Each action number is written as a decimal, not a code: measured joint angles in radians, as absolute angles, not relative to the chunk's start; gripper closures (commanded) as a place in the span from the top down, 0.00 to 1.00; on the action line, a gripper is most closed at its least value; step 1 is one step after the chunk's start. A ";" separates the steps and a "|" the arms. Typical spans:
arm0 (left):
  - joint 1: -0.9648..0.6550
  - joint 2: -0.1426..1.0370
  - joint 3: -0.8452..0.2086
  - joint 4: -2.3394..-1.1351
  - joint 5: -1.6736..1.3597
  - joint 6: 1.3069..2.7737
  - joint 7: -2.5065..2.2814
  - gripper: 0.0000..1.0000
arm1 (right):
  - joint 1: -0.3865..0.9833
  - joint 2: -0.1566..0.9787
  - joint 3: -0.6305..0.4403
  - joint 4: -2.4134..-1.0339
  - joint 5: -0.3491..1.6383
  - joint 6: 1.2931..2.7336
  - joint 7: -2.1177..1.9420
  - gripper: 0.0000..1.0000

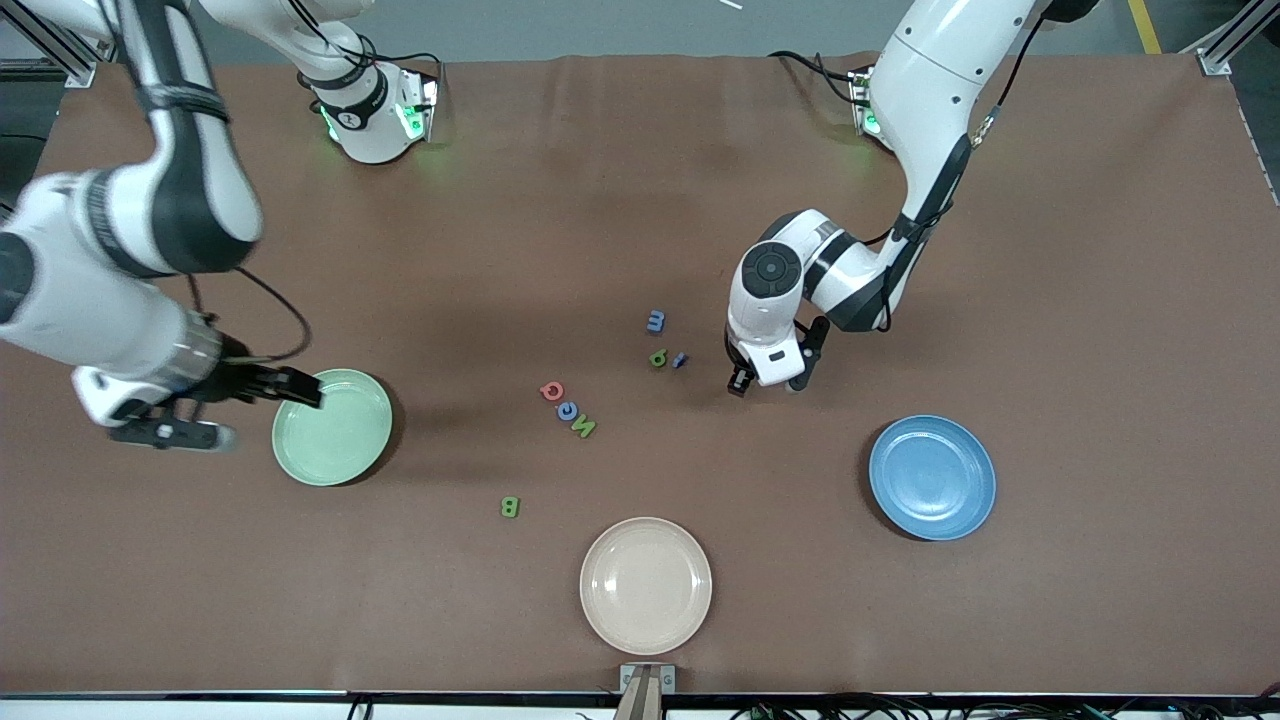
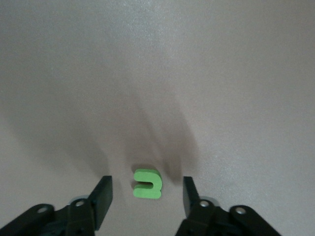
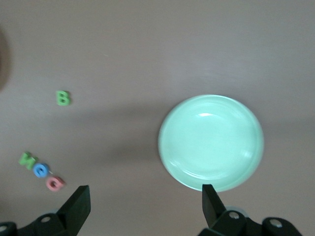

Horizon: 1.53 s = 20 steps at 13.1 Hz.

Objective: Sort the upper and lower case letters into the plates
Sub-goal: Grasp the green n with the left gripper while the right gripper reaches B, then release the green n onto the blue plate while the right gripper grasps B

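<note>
On the brown table: foam letters lie between three plates, with the left gripper low over it and the right one high above it.
Left gripper: down at the table toward the left arm's end of the letter group; in the left wrist view its two fingers stand apart on either side of a small green letter, with a gap on each side, touching neither.
Small green letter: lying flat on the table; its shape reads as a lower-case n or u, which one I cannot tell.
Right gripper: over the table just beside the mint green plate, jaws spread wide and empty.
Mint green plate: toward the right arm's end of the table, nothing in it.
Blue plate: toward the left arm's end, nearer the front camera than the left gripper, nothing in it.
Cream plate: nearest the front camera, mid-table, bare.
Readable letters: a green B alone; a red Q, a blue G and a green N in a touching diagonal row.
Other letters: a blue m, a green one and a small blue one, the last two not legible.
</note>
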<state>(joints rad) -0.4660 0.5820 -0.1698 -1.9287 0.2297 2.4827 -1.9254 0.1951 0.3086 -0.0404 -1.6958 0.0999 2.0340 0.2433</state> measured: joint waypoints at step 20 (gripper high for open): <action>-0.174 0.539 -0.153 -1.784 0.252 2.388 -1.185 0.01 | 0.478 0.964 -0.054 -1.249 0.042 2.315 0.601 0.88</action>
<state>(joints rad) -0.1743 0.5386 -0.1532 -1.7844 0.2521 2.3878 -1.1850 0.4778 0.9642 -0.0542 -1.2493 0.0418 2.3146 0.6015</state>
